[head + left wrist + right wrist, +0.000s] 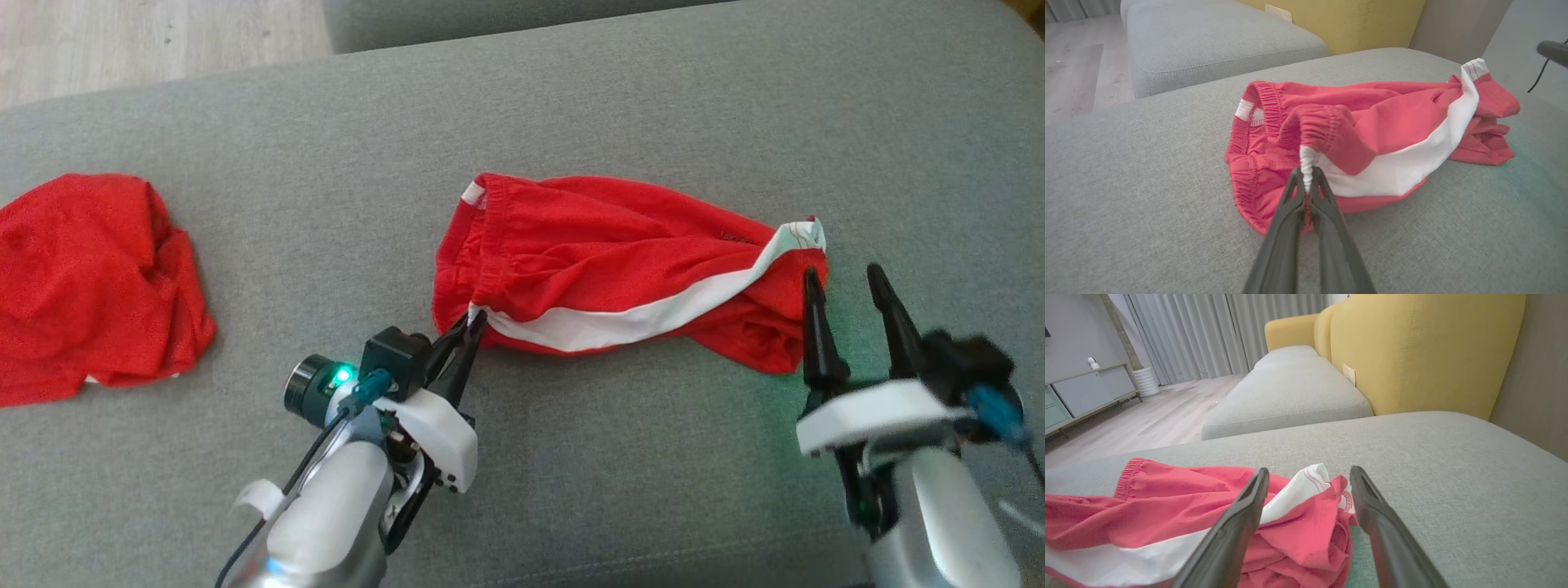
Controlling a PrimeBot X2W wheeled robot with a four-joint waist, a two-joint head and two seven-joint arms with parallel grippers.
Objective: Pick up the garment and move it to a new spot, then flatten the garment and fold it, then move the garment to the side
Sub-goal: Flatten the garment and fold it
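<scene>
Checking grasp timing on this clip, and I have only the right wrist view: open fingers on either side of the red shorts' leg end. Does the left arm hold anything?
Observer: Yes. The left gripper is shut on the red shorts, at the waistband's white stripe.
Operator: Is the cloth lifted there?
Observer: The pinched waistband stands up in a small fold. The rest lies on the grey sofa cushion.
Operator: Anything else on the cushion?
Observer: A second red garment lies crumpled, well apart, on the robot's left.
</scene>
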